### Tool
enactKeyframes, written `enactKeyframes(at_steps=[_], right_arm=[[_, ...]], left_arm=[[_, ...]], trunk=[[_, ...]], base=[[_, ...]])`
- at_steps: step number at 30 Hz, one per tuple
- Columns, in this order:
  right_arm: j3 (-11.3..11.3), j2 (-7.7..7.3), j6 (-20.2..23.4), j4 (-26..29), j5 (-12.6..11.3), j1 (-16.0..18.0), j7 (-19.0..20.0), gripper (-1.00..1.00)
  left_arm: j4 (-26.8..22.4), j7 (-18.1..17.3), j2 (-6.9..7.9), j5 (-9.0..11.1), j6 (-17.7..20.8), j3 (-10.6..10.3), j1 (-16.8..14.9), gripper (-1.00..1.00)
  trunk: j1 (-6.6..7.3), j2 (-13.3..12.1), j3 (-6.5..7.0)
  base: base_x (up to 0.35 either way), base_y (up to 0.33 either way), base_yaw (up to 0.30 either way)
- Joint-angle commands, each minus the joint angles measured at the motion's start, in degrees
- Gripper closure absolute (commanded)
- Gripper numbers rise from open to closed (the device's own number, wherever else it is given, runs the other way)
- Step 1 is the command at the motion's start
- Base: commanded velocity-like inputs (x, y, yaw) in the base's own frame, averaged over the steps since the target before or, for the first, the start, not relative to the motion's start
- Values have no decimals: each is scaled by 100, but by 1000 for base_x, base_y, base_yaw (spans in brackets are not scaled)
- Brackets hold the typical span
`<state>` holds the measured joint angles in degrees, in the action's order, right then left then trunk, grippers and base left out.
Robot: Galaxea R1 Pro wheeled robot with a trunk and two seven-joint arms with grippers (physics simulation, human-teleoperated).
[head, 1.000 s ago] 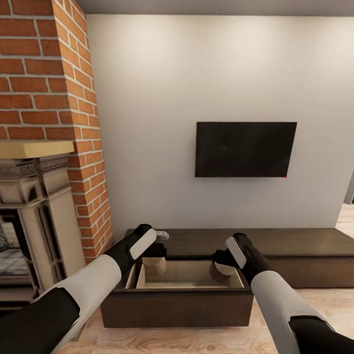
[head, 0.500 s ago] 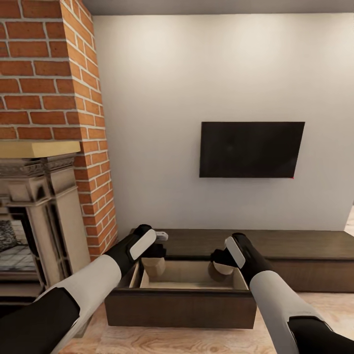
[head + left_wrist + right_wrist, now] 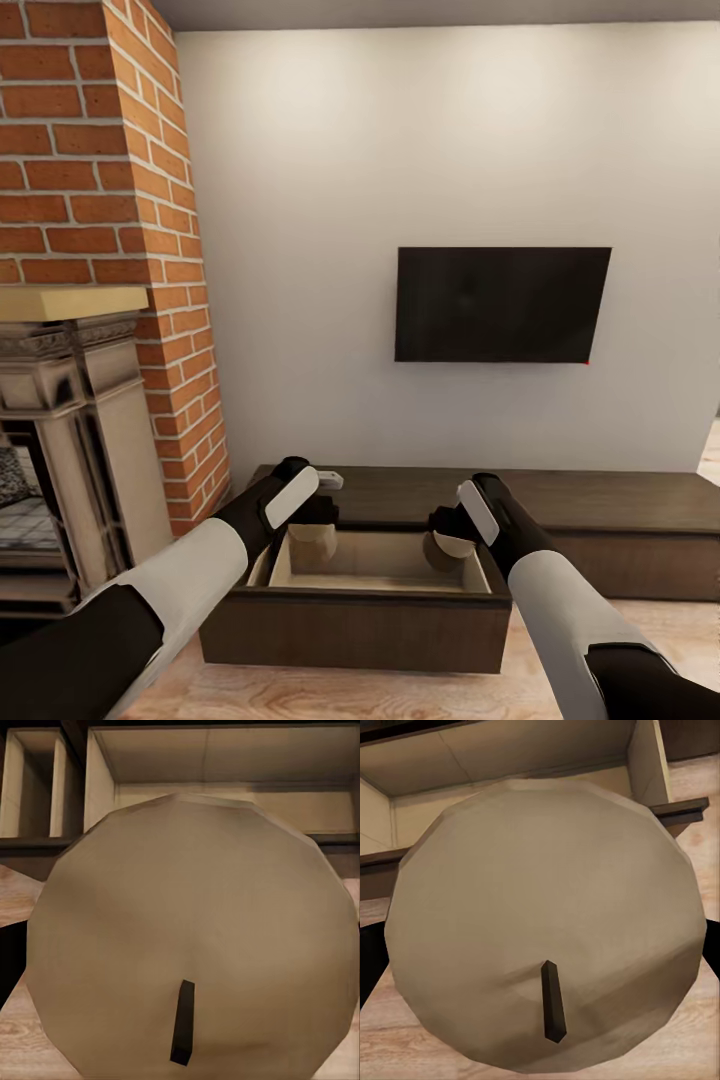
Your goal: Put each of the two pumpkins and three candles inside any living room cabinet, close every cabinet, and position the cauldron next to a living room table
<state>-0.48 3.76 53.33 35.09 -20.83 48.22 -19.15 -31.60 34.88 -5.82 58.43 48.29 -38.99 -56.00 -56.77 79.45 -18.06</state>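
Nearest, at the head view's bottom edge: light wood plank floor [image 3: 400, 695], both forearms reaching forward over it. Left gripper [image 3: 315, 520] closed around a beige candle [image 3: 313, 541], held over the left end of the pulled-out drawer [image 3: 360, 625] of the cabinet [image 3: 600, 500]. Same candle seen end-on from the left wrist [image 3: 191, 937], short dark wick [image 3: 181, 1021] pointing at the camera, pale drawer interior [image 3: 225, 754] just beyond it. Right gripper [image 3: 447, 528] likewise clamped on a second candle [image 3: 447, 548], held over the drawer's right end. From the right wrist, that candle [image 3: 540, 922] again end-on with its wick [image 3: 553, 1001] showing, drawer box [image 3: 472, 765] past it and plank floor [image 3: 701, 810] to the side. Both candles hang above the drawer bottom. Drawer open, dark front panel, light wood inside. Small white piece at the left gripper is part of the robot's own left arm. Further back on the robot's left, ornate stone fireplace [image 3: 70, 440] under a yellow mantel shelf [image 3: 70, 302], red brick chimney [image 3: 100, 150] rising above it. Farthest: plain white wall [image 3: 400, 150] with a black TV [image 3: 500, 304] mounted above the cabinet.
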Motion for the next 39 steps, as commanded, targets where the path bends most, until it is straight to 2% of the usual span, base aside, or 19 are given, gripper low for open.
enactKeyframes(at_steps=[1,11,34,37,39], right_arm=[[-2,2,10,7,-61,3,-54,100],[-1,10,32,-2,-64,3,-54,100],[-29,-19,101,-27,-138,3,-55,100],[-43,-22,184,-43,-140,7,-57,100],[-51,-17,448,-50,-141,10,-64,100]], left_arm=[[-5,54,3,55,4,-30,-7,100],[5,61,26,120,66,-30,-7,100],[13,37,21,117,122,-30,-7,100],[14,52,19,120,202,-30,-7,100],[27,61,20,128,286,-26,-11,100]], trunk=[[0,5,-8],[0,5,-43],[0,5,-124],[0,5,-124],[0,5,-124]], base=[[28,-45,7],[70,-12,93],[103,0,5],[4,0,0],[2,0,0]])
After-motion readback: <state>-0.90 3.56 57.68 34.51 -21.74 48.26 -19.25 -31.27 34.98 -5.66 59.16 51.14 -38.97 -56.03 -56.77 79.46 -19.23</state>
